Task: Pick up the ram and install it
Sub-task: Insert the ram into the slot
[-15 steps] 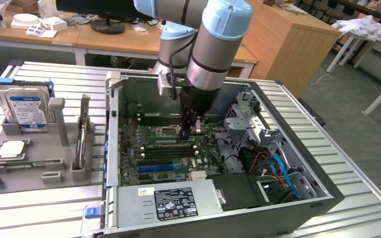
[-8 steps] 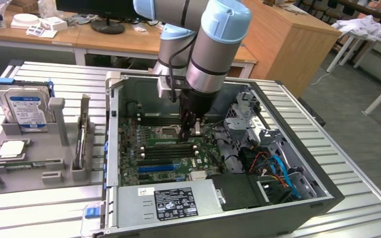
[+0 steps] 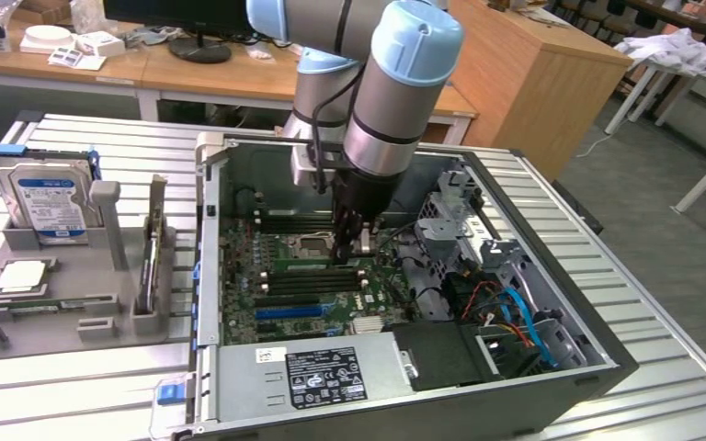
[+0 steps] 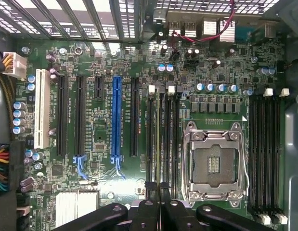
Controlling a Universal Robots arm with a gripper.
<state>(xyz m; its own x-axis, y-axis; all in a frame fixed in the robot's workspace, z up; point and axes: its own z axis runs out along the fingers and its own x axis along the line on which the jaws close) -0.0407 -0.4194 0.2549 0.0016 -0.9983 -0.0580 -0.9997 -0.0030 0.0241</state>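
Wrist view puts the ram (image 4: 157, 139) edge-on at centre frame, in line with its slot; my gripper (image 4: 158, 192), lower centre, seems to pinch it, fingers nearly together. If tilted, I judge it could jam at the latch (image 4: 151, 89) or slip toward the open socket (image 4: 213, 161). Neighbouring slots (image 4: 174, 139) crowd it. In the exterior view the drive cage (image 3: 458, 211) hems in the arm at centre right, leaving room upward.

Wooden desks (image 3: 206, 83), tall wooden cabinet (image 3: 525, 83), grey floor (image 3: 635, 184)

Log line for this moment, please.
gripper: shut | position: inside case, low over memory slots beside CPU socket | held: cannot tell
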